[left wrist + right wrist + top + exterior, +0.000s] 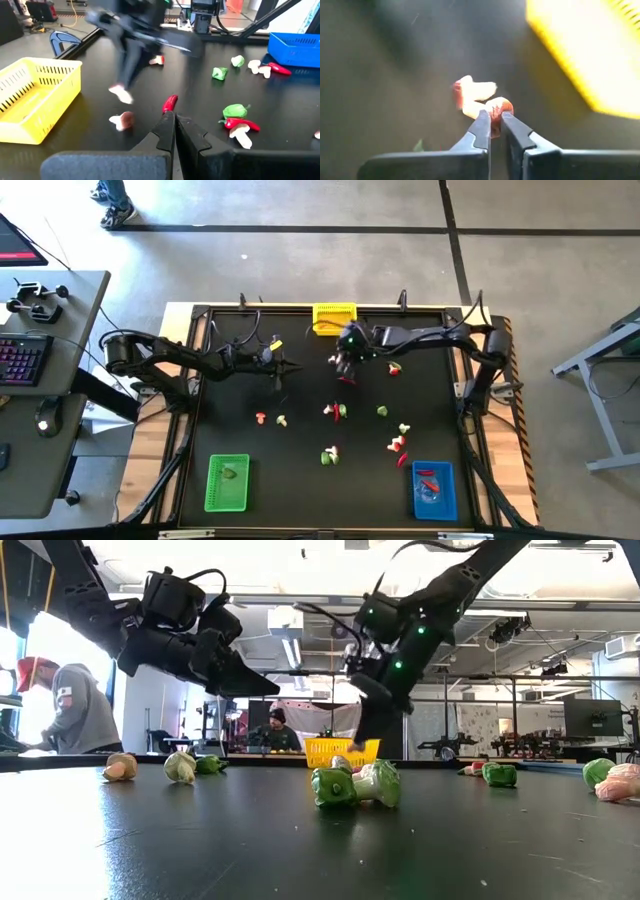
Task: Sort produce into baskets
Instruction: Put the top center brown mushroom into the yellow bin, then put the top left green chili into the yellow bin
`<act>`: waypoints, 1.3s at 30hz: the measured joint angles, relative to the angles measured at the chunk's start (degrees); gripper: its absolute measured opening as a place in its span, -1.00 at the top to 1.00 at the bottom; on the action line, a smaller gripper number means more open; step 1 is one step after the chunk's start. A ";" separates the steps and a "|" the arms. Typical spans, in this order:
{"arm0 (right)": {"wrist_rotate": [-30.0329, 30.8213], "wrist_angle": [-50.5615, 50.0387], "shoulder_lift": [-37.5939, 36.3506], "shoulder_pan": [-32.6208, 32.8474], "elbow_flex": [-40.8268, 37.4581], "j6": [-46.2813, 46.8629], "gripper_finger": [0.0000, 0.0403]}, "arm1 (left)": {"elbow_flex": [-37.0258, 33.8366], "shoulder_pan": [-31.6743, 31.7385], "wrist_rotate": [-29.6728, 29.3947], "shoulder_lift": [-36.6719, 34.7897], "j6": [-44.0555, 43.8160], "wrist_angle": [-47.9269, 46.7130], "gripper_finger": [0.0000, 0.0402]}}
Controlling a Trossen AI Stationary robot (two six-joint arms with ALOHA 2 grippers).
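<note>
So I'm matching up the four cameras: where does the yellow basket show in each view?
High view: yellow basket at the table's far edge, near the middle, beside the right tool.
Low view: far behind the green pieces, small, centre.
Left wrist view: large, at the picture's left edge.
Right wrist view: blurred yellow corner, upper right.
Shared landmark: the right arm working next to the basket.

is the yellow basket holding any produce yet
No. In the high view the yellow basket at the table's far edge shows only its own mesh inside, with no pieces visible.
</note>
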 joint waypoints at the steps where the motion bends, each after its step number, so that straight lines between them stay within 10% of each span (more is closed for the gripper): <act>1: 0.81 1.34 -0.04 -0.78 0.00 0.01 0.92 | 0.00 0.00 0.00 0.00 -0.22 -0.02 1.00; 26: -3.50 14.23 0.30 -13.98 0.02 0.17 0.86 | 0.00 0.00 -3.06 0.00 -0.15 -0.45 1.00; 39: -3.20 16.16 1.89 -12.19 0.02 1.15 0.30 | 1.80 -0.20 -3.37 -0.07 7.52 -12.55 1.00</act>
